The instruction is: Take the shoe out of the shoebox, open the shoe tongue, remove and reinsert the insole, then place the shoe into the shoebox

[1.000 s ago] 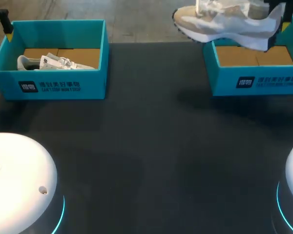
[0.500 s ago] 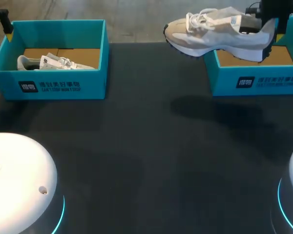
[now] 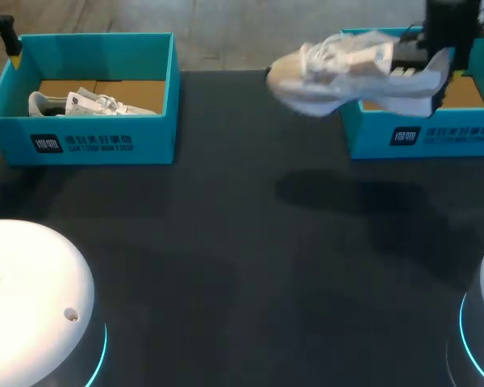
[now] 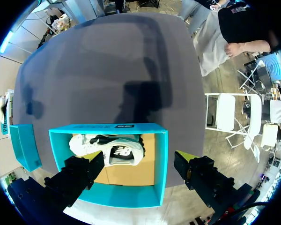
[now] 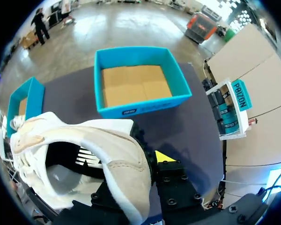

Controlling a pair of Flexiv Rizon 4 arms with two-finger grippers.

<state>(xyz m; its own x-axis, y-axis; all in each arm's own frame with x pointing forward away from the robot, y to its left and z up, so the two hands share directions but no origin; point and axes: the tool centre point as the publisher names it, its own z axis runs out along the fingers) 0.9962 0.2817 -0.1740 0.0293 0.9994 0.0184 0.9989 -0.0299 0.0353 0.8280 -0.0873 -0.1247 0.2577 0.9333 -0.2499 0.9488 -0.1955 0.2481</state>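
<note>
Evidently little has changed at ten o'clock on the table (image 3: 242, 258): the left gripper (image 4: 138, 161) hangs over the left shoebox (image 3: 105, 143) with its fingers spread wide and nothing between them, and the second shoe (image 3: 89, 102) lies inside as it did a second ago.

The change is toward one and two o'clock. The shoe (image 3: 347, 72) has come down from the far edge of the head view and drifted toward the middle, so its toe now overhangs bare table beyond the right shoebox (image 3: 419, 135). The right gripper (image 3: 444, 52) is clamped on the heel collar, carrying the shoe level and clear of the box. I judge the take-out step nearly done, with setting the shoe down next.

The shoe is soft — pale mesh and suede-like panels, loose white laces, a thick ridged sole — so the collar may give under the grip. Both boxes are rigid teal card, open-topped, with plain brown floors; the table is matt and dark.
</note>
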